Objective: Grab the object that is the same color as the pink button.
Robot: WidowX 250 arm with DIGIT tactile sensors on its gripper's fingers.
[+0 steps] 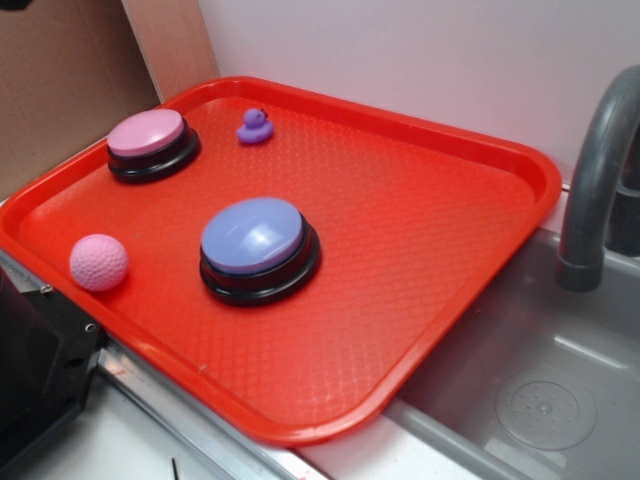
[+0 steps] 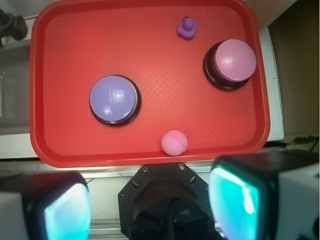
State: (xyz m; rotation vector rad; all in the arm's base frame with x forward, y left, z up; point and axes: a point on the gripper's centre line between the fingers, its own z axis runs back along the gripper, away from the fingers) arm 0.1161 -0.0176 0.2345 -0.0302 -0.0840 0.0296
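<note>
A small pink dimpled golf ball (image 1: 98,262) sits loose on a red tray (image 1: 400,250), close to the tray's long edge nearest the robot's base and touching nothing. It matches the pink button (image 1: 148,140), a domed push button on a black base in the corner of the tray beside a cardboard panel (image 1: 60,90). A tiny purple rubber duck (image 1: 255,126) stands near the tray's far edge, close to that button. A larger lavender-blue button (image 1: 258,245) sits nearer the middle, well apart from the ball. The tray lies partly over a grey sink (image 1: 540,390) with a grey faucet (image 1: 600,170). In the wrist view the tool (image 2: 150,205) hangs high above, outside the tray's near edge, its two fingers (image 2: 240,197) spread wide apart and holding nothing. To grab the ball well, the tool should probably move forward until centred over it, descend straight, and close across its widest part, since a round ball can roll away if nudged off-centre. The raised tray lip close by leaves little room on that side.
</note>
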